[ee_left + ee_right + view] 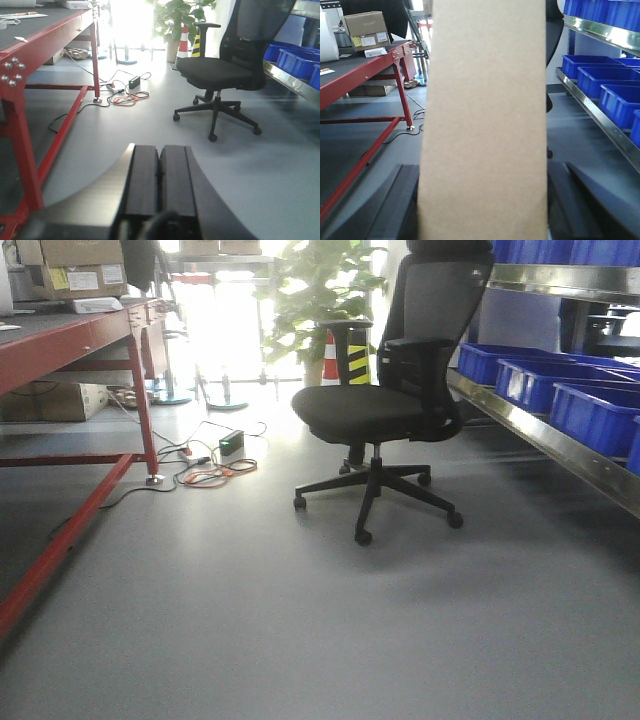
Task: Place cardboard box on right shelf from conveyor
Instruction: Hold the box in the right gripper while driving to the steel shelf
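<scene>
Filling the middle of the right wrist view, the cardboard box stands on end, tan and unmarked. The right gripper holds it, its jaws spread wide with one dark finger pressed to each side of the box. The box touches neither the conveyor, whose red frame and dark belt run along the left, nor the right shelf, whose shiny steel lip runs along the right. Blue bins sit in a row on that shelf. A labelled carton rests at the far end of the belt.

From the left wrist view, the left gripper hangs above grey floor, its two black pads pressed flat together with nothing between them. A black office chair stands on the open floor between conveyor and shelf.
</scene>
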Tool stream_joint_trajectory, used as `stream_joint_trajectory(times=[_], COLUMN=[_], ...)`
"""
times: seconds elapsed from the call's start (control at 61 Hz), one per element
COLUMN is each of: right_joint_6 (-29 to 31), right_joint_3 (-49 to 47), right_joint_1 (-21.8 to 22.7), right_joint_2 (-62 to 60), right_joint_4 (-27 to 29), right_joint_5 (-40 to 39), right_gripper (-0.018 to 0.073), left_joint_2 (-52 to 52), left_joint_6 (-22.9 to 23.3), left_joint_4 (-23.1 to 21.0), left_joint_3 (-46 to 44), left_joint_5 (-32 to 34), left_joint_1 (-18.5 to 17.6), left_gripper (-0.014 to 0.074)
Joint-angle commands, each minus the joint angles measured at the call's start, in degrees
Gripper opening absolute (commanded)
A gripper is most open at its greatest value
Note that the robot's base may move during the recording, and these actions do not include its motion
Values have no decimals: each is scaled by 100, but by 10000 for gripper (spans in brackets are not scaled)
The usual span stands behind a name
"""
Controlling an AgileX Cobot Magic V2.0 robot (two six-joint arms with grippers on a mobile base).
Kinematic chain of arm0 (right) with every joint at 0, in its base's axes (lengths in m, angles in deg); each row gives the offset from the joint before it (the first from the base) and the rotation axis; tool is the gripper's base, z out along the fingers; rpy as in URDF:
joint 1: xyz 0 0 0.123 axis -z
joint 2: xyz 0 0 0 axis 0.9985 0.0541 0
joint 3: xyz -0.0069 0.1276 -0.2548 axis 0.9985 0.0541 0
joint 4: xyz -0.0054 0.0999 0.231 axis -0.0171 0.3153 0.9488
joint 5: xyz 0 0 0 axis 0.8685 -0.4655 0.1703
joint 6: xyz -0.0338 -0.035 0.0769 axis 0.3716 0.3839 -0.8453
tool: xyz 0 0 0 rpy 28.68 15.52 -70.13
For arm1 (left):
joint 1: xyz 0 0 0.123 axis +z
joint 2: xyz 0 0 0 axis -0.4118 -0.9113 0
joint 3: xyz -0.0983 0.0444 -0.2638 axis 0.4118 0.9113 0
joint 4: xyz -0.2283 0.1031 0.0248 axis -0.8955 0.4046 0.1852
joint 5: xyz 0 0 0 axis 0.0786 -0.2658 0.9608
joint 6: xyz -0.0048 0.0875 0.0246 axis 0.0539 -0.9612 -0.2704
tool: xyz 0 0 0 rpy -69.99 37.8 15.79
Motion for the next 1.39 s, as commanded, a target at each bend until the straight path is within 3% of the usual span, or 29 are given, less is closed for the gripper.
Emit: stream_joint_trajectory(times=[0.0, 1.377], right_joint_6=[59, 59], right_joint_3=[-160, -160], right_joint_1=[32, 32], right_joint_2=[98, 97], right_joint_4=[-157, -157], right_joint_5=[-616, -615], right_gripper=[155, 155], left_joint_2=[93, 93], left_joint_6=[-1, -1], left_joint_4=[-34, -34], left_joint_3=[58, 58], left_joint_5=[504, 504], left_joint_1=[-23, -1], left_gripper=[-116, -116])
